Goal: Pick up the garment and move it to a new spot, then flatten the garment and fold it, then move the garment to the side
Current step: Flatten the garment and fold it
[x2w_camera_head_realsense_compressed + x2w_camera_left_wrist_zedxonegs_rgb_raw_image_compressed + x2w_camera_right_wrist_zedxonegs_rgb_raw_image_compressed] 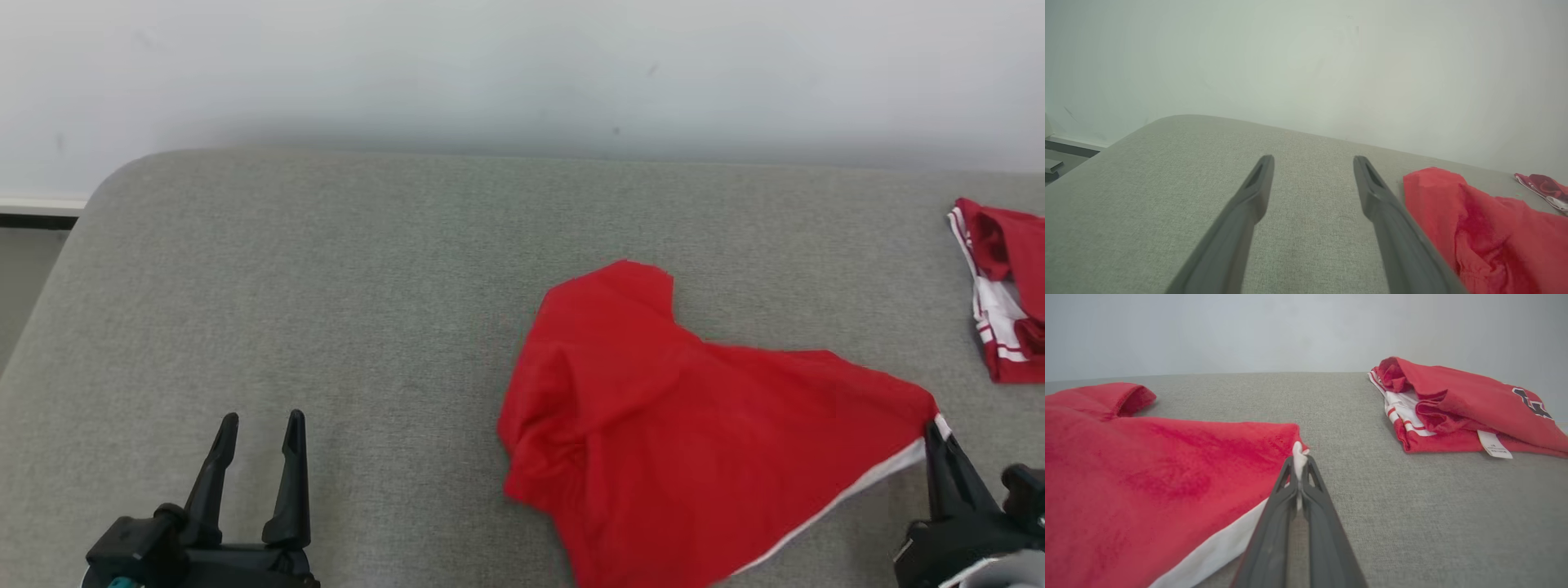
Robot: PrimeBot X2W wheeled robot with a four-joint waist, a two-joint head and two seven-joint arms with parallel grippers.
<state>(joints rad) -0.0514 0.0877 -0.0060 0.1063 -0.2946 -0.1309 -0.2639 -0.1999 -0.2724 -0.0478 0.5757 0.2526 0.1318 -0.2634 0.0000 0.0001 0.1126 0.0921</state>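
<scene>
Two red shirts lying on worktop (326, 286): spread shirt (694, 416) in middle, folded shirt (1008, 286) at right. Two end effectors: right end effector (935, 425) pinching spread shirt's corner; left end effector (263, 418) gaping, empty.

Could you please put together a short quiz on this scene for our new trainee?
1. True or false: the left end effector stands open, apart from the red garment.
2. Which part of the red garment does the right end effector pinch? A: a sleeve. B: a white-trimmed corner. C: the collar.
3. Fill in: the folded red-and-white garment lies at the ___ edge of the head view.

Key: 1 true; 2 B; 3 right.
</scene>
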